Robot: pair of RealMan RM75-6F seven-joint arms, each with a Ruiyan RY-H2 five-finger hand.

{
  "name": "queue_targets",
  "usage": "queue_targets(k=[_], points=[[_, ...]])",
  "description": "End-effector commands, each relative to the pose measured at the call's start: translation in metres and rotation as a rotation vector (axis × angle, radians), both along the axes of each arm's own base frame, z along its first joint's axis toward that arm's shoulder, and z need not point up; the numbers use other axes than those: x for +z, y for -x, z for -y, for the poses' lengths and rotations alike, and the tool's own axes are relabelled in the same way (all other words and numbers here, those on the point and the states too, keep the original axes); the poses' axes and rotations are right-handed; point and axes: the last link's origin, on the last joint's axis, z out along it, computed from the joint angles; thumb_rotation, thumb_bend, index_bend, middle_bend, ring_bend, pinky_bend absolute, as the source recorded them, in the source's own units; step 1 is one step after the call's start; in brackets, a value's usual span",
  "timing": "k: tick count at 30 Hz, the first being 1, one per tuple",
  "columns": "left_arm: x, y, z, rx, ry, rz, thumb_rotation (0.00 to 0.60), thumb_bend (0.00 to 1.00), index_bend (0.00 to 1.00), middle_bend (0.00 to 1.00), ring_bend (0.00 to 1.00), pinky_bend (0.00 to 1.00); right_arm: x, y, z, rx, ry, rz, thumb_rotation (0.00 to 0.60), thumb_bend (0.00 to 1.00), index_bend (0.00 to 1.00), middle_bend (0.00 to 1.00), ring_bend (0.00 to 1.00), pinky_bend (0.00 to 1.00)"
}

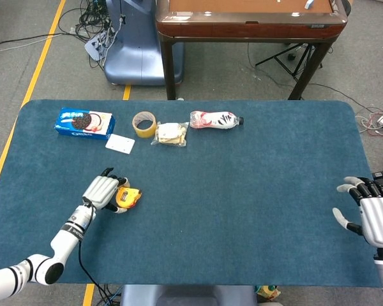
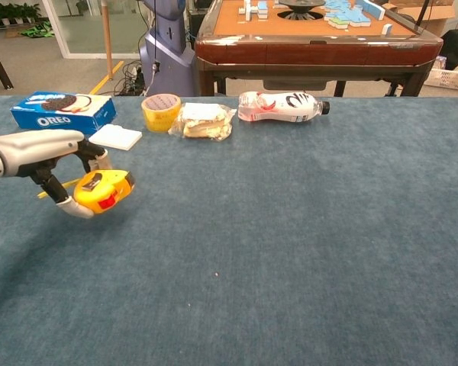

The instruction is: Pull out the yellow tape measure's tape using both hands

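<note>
Near the table's left edge, the left hand (image 2: 42, 152) grips the yellow tape measure (image 2: 103, 191); right hand (image 1: 370, 213) spread open.

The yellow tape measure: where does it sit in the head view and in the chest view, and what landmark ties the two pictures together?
Head view: the yellow tape measure is lower left on the table, held by the left hand.
Chest view: the tape measure is at the left edge, mid-height, in the same hand.
Shared landmark: the Oreo box lies beyond it, toward the table's far edge.
</note>
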Motion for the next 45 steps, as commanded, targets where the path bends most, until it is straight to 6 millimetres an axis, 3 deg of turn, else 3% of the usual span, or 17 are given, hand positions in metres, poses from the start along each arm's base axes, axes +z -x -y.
queue_targets(k=[1,8,11,27,35,45], points=[[0.01,-0.008,0.003,-0.009,-0.03,0.056,0.6,0.11,0.53,0.5,0.31,0.04,-0.009,-0.019,0.015,0.044,-0.074,0.041,0.6,0.34,0.38,0.29,0.21,0.22],[0.021,-0.03,0.017,-0.054,-0.057,0.11,0.6,0.11,0.53,0.5,0.31,0.04,-0.027,-0.06,0.047,0.041,-0.289,0.224,0.6,0.34,0.38,0.16,0.03,0.04],[0.026,-0.041,0.021,-0.053,-0.061,0.14,0.6,0.11,0.53,0.5,0.31,0.04,-0.034,-0.077,0.06,0.071,-0.341,0.238,0.6,0.34,0.38,0.11,0.0,0.0],[0.043,-0.108,0.036,-0.068,-0.091,0.232,0.6,0.11,0.53,0.51,0.31,0.04,-0.093,-0.162,0.102,0.196,-0.511,0.39,0.6,0.34,0.38,0.05,0.0,0.0],[0.043,-0.12,0.037,-0.033,-0.083,0.254,0.6,0.11,0.53,0.51,0.31,0.04,-0.122,-0.204,0.108,0.271,-0.604,0.42,0.6,0.34,0.38,0.04,0.0,0.0],[0.042,-0.129,0.042,-0.037,-0.085,0.283,0.6,0.11,0.53,0.51,0.31,0.04,-0.144,-0.229,0.121,0.278,-0.624,0.444,0.6,0.33,0.38,0.04,0.0,0.0]])
